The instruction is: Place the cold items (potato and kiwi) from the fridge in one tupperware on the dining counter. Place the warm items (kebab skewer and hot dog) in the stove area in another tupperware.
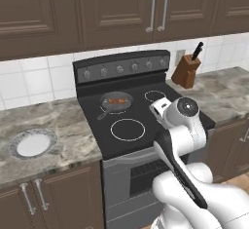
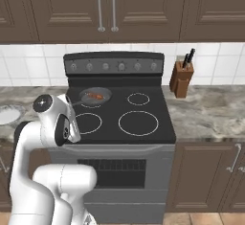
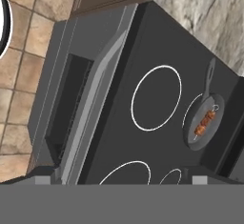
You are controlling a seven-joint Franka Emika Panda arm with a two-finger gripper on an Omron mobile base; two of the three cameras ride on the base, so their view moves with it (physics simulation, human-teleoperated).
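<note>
A kebab skewer (image 1: 115, 100) (image 2: 97, 95) (image 3: 206, 123) with orange-brown chunks lies in a small dark frying pan (image 1: 127, 106) (image 2: 86, 99) (image 3: 190, 132) on the stove's back left burner. My gripper (image 3: 121, 178) looks down over the front of the black stovetop (image 1: 146, 140) (image 2: 158, 128) (image 3: 119, 66). Its fingertips stand far apart at the bottom of the hand view, open and holding nothing. My hand (image 1: 160, 107) hovers above the stove's front part, well short of the pan. The hot dog, potato, kiwi and tupperware are out of view.
A wooden knife block (image 1: 186, 69) (image 2: 182, 78) stands on the marble counter right of the stove. A white plate (image 1: 33, 143) (image 2: 7, 114) lies on the counter to the left. Brown wall cabinets hang above. The oven door (image 3: 71, 104) and tiled floor (image 3: 19, 75) lie below the hand.
</note>
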